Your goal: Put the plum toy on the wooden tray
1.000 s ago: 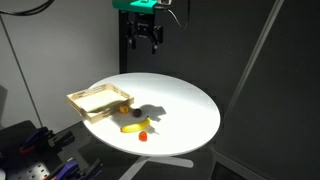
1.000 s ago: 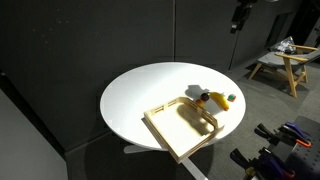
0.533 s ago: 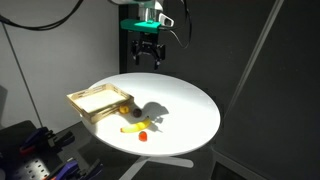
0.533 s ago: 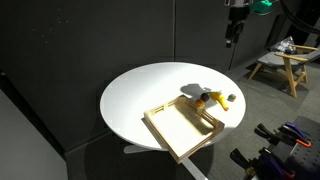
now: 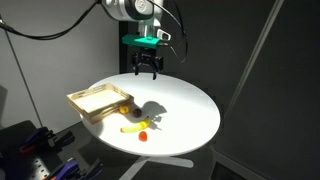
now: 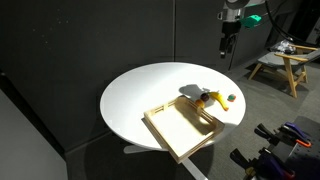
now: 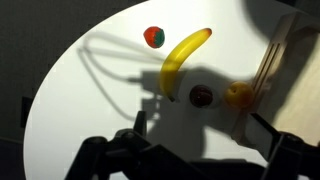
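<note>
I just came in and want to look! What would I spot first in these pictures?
First you would spot the big round white table, bright in a dark room, with a pale wooden tray near its edge. Next to the tray lie a yellow banana and the tiny dark plum toy. The robot's gripper hangs open above the table.

A round white desk [image 5: 195, 115] sits in the middle, brightly lit, with sharp shadows lying across its top. Behind it, black panels [image 6: 90, 40] close off the room, dark all the way up. Off to the side there's grey floor [image 6: 250, 112] and a pale wooden armchair [image 6: 278, 62]. A slim grey pole [image 5: 255, 55] leans diagonally past the desk.
</note>
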Controlling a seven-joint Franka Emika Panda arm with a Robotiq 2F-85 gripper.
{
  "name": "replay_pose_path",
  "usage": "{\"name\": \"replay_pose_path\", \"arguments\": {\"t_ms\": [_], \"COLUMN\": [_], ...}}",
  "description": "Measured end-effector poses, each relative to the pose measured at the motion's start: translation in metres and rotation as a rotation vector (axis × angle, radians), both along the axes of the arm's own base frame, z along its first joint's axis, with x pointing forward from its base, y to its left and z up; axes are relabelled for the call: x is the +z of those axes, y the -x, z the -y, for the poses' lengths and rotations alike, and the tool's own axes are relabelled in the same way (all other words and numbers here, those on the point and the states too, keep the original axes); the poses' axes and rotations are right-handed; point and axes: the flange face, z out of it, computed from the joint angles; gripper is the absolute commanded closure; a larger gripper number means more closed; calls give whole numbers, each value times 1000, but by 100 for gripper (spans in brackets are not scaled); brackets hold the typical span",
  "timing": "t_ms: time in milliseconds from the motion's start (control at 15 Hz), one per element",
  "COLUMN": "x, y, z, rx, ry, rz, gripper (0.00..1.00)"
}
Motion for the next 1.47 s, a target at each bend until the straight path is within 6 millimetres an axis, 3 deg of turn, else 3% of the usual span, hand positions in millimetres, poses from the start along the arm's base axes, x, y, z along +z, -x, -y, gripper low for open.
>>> {"name": "replay_pose_path", "arguments": {"t_ms": [533, 1467], "x": [-29, -36], "y": [2, 1], "z": [-17, -20], "rx": [53, 58], "ry": [22, 20], "rz": [52, 42], "gripper": [0, 0]}}
